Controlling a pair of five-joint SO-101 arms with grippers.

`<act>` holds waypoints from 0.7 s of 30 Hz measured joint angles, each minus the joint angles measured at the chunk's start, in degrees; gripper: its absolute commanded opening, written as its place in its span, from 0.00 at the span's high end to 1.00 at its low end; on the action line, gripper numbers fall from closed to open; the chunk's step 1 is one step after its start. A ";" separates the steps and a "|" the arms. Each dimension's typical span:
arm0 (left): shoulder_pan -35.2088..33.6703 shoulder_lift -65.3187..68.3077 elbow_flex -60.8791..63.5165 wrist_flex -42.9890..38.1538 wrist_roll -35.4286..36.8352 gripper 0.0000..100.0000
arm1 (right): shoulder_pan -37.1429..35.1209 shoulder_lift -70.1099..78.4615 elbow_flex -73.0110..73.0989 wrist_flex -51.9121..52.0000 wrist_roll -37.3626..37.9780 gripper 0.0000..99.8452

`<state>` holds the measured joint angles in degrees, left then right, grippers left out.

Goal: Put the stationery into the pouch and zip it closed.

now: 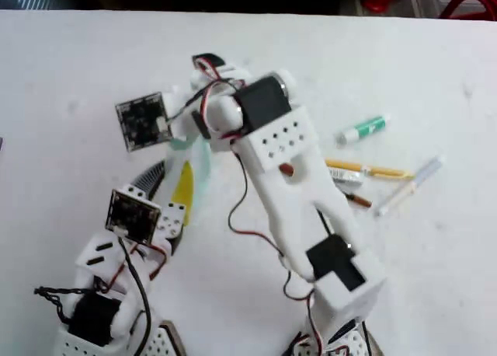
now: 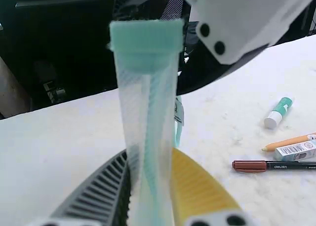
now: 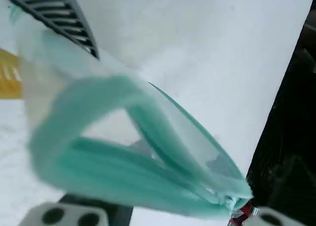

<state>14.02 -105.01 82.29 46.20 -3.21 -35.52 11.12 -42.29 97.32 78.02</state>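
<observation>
White table (image 1: 78, 61) carries everything: our left gripper (image 2: 148, 154) pinches the open-mouthed pouch (image 2: 148, 112); whether the right gripper (image 1: 210, 119) holds it we cannot tell. All the stationery (image 1: 369, 169) lies outside at 3 o'clock, so we judge packing and zipping remain.

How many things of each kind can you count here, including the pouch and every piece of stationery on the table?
Pouch: 1
Glue stick: 1
Pencil: 1
Pens: 2, a brown pen and a pale pen
Small labelled box, perhaps an eraser: 1
Total: 6
</observation>
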 measured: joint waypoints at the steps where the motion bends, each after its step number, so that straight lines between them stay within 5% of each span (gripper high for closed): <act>1: 0.00 0.00 0.00 0.00 0.00 0.98 | 0.88 1.41 -1.41 0.00 0.00 0.72; 8: 0.00 0.00 0.00 0.26 -0.09 0.98 | 5.27 6.59 -7.56 0.09 0.00 0.99; 12: 0.00 0.00 0.00 0.18 -0.09 0.97 | 5.54 6.59 -8.79 0.09 -0.26 0.98; 17: -0.26 0.00 0.00 -0.62 -0.09 0.78 | 5.54 5.01 -8.88 0.09 -2.55 0.98; 21: -0.44 0.62 0.09 -0.62 -0.09 0.77 | 5.36 2.11 -8.88 0.09 -3.96 0.98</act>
<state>13.58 -104.40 82.37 45.58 -3.30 -30.15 13.23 -51.16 97.41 74.07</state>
